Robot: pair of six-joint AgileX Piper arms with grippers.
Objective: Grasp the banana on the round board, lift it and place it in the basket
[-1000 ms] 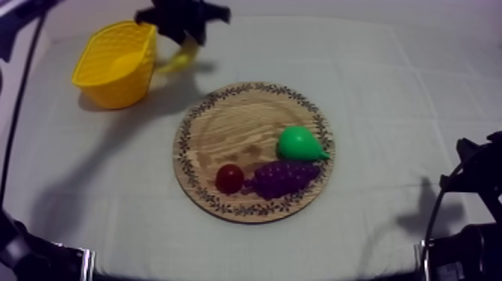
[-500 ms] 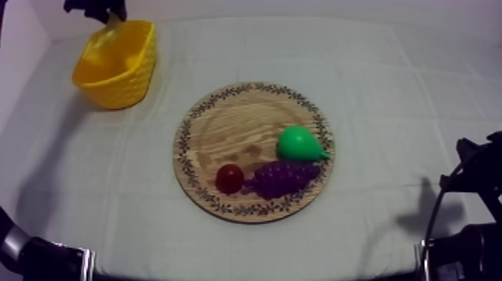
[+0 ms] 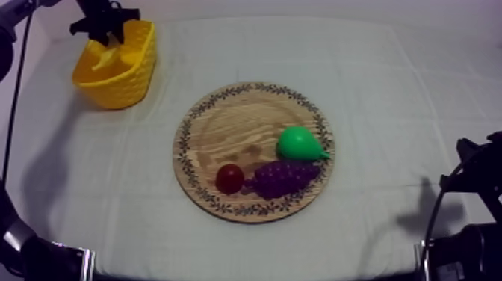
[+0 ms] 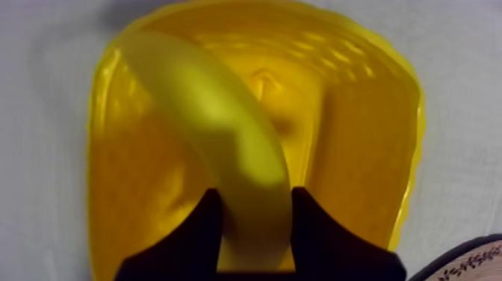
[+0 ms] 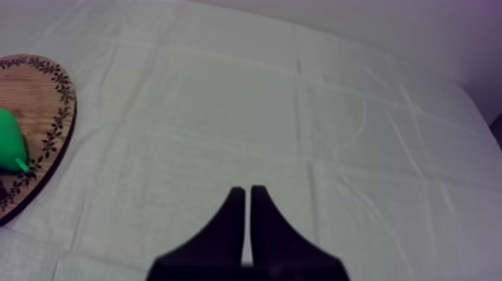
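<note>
The yellow basket (image 3: 119,71) stands at the table's far left. My left gripper (image 3: 104,34) hangs over its open top, shut on the banana (image 3: 107,55), whose free end dips inside the basket. From the left wrist the banana (image 4: 217,134) curves out between my two black fingers (image 4: 196,235) above the basket's floor (image 4: 351,149). The round wooden board (image 3: 224,127) lies mid-table. My right gripper (image 5: 249,205) is shut on nothing, its fingers together as a wedge over bare cloth; in the top view its arm (image 3: 470,187) rests low at the right edge.
A green pear (image 3: 299,143), a bunch of purple grapes (image 3: 282,178) and a small red fruit (image 3: 229,178) lie on the board's near right part. The pear (image 5: 10,146) and the board's rim (image 5: 63,112) sit well to the left of my right gripper.
My left gripper carried the banana leftward from beside the basket to over it, then lowered it into the basket's mouth. The right arm and the board's fruit stayed put.
</note>
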